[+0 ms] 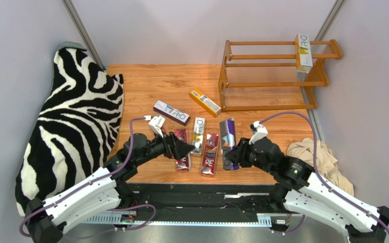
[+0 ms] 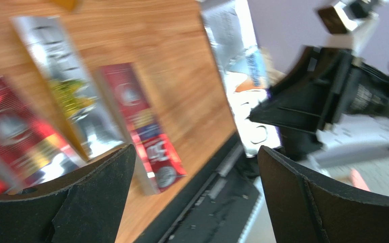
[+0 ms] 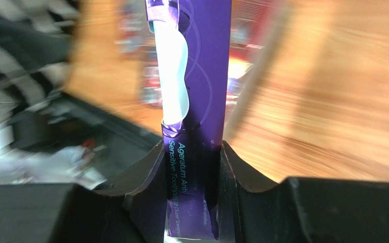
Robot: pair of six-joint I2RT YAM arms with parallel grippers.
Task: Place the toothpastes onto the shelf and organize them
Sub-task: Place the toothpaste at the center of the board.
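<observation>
Top view first. Your right gripper is clamped on the near end of a slim purple toothpaste carton with a silvery face. The carton's long axis runs away from the fingers, roughly toward the far edge of the wooden tabletop.

The orange-brown wooden three-tier shelf is farther back and a bit to the right of that gripper, well apart from it. One white-and-yellow carton is already lying across the rods at its top right. So your right arm is clearly the nearer one to the shelf. Your left gripper hovers over a red cardboard carton in the row near the front edge.

Left wrist view: the left fingers are spread wide with nothing between them. A second red carton lies ahead and to the left. The purple carton is off to the right, with the other gripper on its end.

Right wrist view: both pads press the long sides of the purple carton, which sticks straight out ahead. The background is a blur, but the carton is off the wood.

My guess is you'll need to swing far-right and turn that long axis to sit across a tier's rods.
</observation>
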